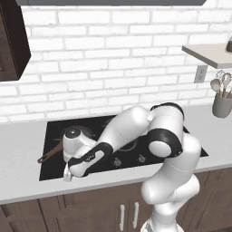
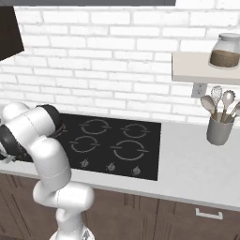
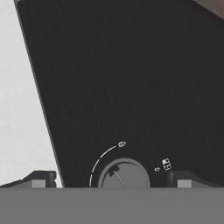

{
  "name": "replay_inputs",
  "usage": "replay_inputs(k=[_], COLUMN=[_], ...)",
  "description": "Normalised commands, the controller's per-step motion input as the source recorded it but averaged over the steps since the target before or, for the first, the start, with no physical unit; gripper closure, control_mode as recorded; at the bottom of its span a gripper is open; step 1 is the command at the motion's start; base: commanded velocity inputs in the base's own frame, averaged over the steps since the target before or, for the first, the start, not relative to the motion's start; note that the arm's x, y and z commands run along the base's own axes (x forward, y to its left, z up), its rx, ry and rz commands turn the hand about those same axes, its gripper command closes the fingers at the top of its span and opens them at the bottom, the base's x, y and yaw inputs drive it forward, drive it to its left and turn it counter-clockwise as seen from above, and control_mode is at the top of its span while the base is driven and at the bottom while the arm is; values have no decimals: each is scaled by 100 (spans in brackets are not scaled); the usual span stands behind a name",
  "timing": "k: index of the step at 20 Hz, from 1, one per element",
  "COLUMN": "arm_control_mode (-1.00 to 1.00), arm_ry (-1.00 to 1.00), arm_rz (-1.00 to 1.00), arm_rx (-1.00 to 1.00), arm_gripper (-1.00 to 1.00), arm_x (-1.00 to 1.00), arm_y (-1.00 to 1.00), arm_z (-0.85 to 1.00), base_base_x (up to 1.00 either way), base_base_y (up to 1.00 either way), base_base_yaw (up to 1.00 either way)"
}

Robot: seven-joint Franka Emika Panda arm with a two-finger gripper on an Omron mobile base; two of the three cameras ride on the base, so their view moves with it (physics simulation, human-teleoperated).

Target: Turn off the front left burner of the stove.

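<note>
Hand view: the small round grey knob (image 3: 124, 174) with a thin pointer line sits at the bottom centre, directly between the 2 dark fingertips (image 3: 41, 178) of the claw (image 3: 114, 179). The fingertips stand well apart, 1 on each side of the knob, neither touching it. The left tip lies over the pale worktop (image 3: 19, 109), just outside the cooktop's edge; the right tip lies over the glass.

A white arc with a flame mark curves round the knob's upper left; a small burner icon sits to its right. The pointer aims toward the upper left in this view.

Left base view: the claw (image 1: 68, 174) hangs low over the front left corner of the flat black glass stove (image 1: 52, 170), at the left end of the knob row. The front left burner itself is largely covered by my own white wrist and the arm, so I cannot place its ring.

Judgement: the knob lies straight ahead of the claw, centred in the gap. The next move calls for a short advance, closing on the knob, then rotating about its vertical axis. Risk: the left fingertip catching the worktop edge.
</note>
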Motion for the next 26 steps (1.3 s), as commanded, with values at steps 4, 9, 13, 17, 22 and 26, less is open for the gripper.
replay_inputs(k=[4,9,13,17,22,26], arm_control_mode=[-100,-100,-100,-100,-100,-100], arm_ry=[0,0,1,2,3,0], arm_rz=[0,0,0,0,0,0], arm_rx=[0,0,0,0,0,1], arm_gripper=[-100,-100,-100,100,100,100], arm_x=[16,11,1,0,-2,-18], arm_y=[0,0,1,0,0,0], arm_z=[-4,0,0,0,-4,0], base_base_x=[0,0,0,0,0,0], base_base_y=[0,0,0,0,0,0], base_base_yaw=[0,0,0,0,0,0])
